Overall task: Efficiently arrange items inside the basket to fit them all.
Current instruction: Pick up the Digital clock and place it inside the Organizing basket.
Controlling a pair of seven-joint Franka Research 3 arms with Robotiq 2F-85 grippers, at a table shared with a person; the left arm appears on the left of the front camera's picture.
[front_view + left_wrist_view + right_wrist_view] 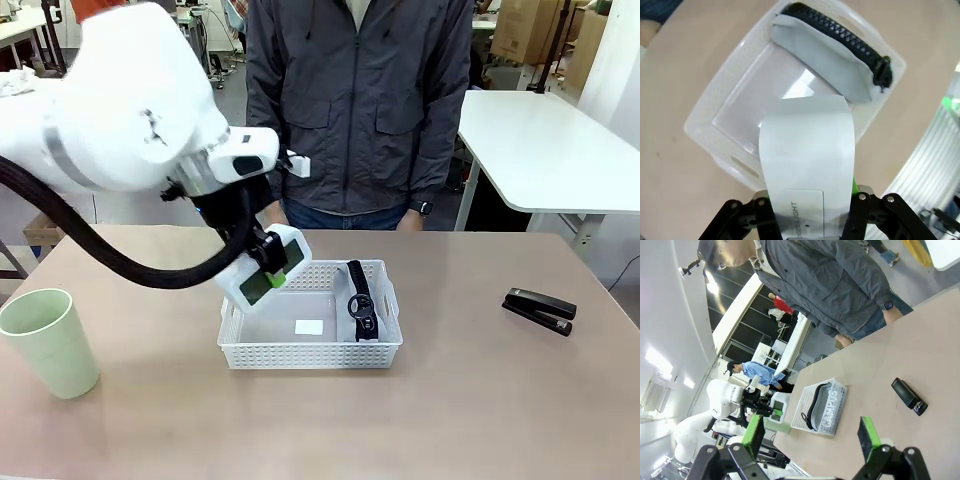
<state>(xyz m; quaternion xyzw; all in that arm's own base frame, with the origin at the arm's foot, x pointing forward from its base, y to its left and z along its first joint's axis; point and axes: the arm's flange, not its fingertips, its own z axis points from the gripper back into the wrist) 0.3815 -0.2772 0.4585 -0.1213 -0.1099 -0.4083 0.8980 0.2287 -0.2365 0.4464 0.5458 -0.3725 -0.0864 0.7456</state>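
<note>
Pale green cup (48,340) stands upright at the table's near left, well apart from the basket (310,356).

Front view: my left gripper (272,268) is clamped on the white box (232,286), which hangs tilted over the basket's left end. Grey pouch (360,300) lies inside the basket along its right end (black edge uppermost). Black stapler (540,308) lies on the table, well to the right of the basket. A person (355,110) stands at the far side.

Left wrist view: my fingers grip the box by its two sides. Its free end is over the basket floor, and the pouch lies beyond it against the wall.

Right wrist view: my right gripper (810,437) is spread wide with nothing between the green pads (867,437). Stapler and basket lie on the table ahead.
</note>
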